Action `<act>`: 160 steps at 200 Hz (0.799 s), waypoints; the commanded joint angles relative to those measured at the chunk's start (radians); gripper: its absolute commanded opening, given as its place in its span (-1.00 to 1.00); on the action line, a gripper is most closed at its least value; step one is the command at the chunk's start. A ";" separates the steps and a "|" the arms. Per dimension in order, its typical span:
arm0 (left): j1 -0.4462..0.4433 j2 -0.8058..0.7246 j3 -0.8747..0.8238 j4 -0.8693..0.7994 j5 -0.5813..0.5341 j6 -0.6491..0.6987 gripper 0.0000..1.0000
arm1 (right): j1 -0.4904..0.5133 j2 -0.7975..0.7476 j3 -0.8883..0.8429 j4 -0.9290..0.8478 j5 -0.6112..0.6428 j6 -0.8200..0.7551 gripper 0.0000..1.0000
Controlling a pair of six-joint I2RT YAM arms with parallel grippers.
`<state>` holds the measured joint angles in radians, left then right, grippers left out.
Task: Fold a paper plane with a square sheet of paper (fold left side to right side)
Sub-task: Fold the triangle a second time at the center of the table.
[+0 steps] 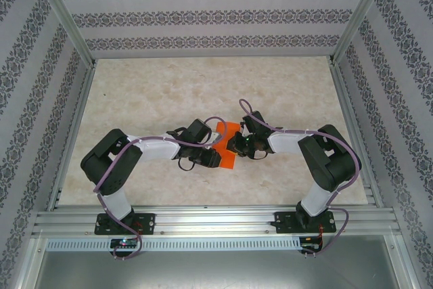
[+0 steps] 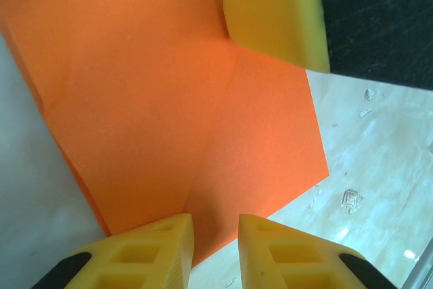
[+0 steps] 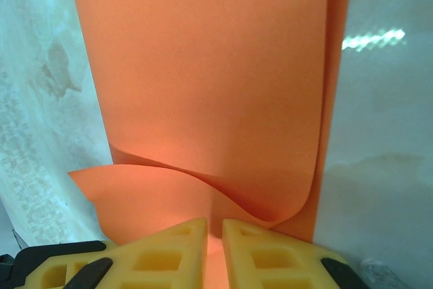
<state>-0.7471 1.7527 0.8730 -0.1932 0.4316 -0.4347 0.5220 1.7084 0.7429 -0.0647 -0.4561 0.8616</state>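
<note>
At mid-frame over the table (image 1: 169, 86) the square sheet of paper (image 1: 227, 145) seems light, limp and crease-prone, best held by its edges, so my right gripper (image 3: 215, 225) pinches its curled edge, while my part-open left gripper (image 2: 215, 225) is at a corner.

Robot lab test cell. Aluminium frame posts (image 1: 64, 15) are standing at the corners and are carrying printed patterned wall panels (image 1: 210, 15) on the left, right and far sides. The left arm (image 1: 115, 164) and right arm (image 1: 328, 160) are sitting bolted to a slotted aluminium rail (image 1: 216, 221) at the near edge, purple cables (image 1: 155, 139) running along them. The counter (image 1: 169, 86) is showing a marble-look surface.
</note>
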 commanded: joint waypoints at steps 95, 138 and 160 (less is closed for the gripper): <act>0.018 -0.077 -0.095 -0.075 -0.049 -0.055 -0.42 | -0.020 0.024 -0.020 -0.141 0.108 -0.033 -0.67; 0.048 -0.130 -0.101 -0.096 -0.038 -0.058 -0.40 | -0.022 0.025 -0.017 -0.140 0.102 -0.038 -0.67; 0.055 -0.155 -0.077 -0.090 -0.008 -0.058 -0.40 | -0.022 0.024 -0.014 -0.141 0.101 -0.040 -0.67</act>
<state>-0.7090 1.6421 0.7815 -0.2390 0.4095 -0.4786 0.5171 1.7084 0.7494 -0.0830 -0.4461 0.8425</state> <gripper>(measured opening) 0.301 0.166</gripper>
